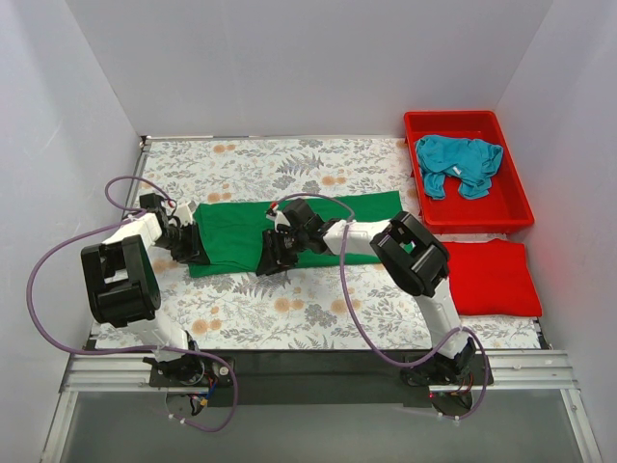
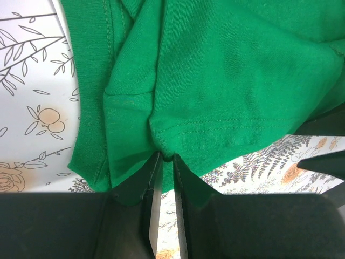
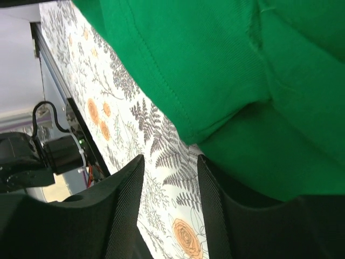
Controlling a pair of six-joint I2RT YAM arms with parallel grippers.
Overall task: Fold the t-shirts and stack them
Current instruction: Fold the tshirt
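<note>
- Top external view: the left claw is pinching the left end of the green t-shirt, fingers closed on its hem, apparently to lift that end for a fold.
- The right claw is standing open at the shirt's near edge, likely readying a second grip.
- The green t-shirt is lying as a long strip across the patterned surface.
- Far right, the teal t-shirt is sitting crumpled in the red tub, not yet folded.
</note>
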